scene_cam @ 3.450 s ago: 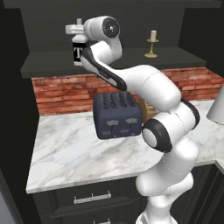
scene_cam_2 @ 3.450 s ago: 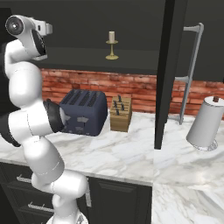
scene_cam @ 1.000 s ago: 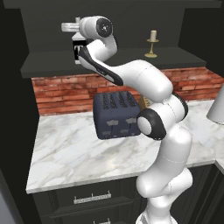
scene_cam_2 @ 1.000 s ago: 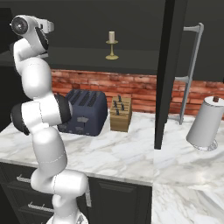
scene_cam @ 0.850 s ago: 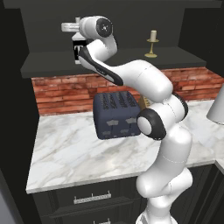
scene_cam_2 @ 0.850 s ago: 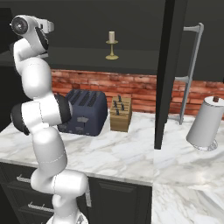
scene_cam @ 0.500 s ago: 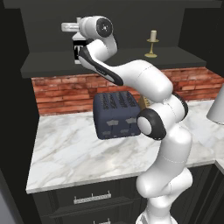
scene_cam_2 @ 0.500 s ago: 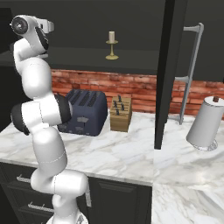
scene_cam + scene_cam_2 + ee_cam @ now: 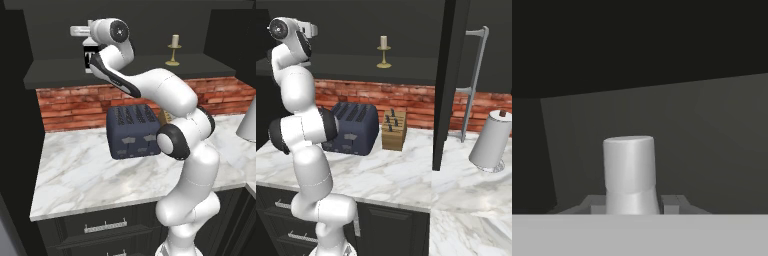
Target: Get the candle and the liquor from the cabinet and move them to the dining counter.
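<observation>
I am gripping the liquor (image 9: 90, 56) with the end effector (image 9: 89, 49) clenched on its neck; next I am lifting it off the shelf (image 9: 60, 75), candle (image 9: 174, 49) well aside.

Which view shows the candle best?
Right base view: the candle stands unobstructed on the cabinet shelf, stub and flared golden base both clear. Left base view also shows it, smaller, past the arm. Hand view faces the liquor's pale stopper instead.

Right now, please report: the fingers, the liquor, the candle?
Gripper shut on the liquor in the cabinet. Candle upright on the shelf, untouched. Toaster below on the worktop.
</observation>
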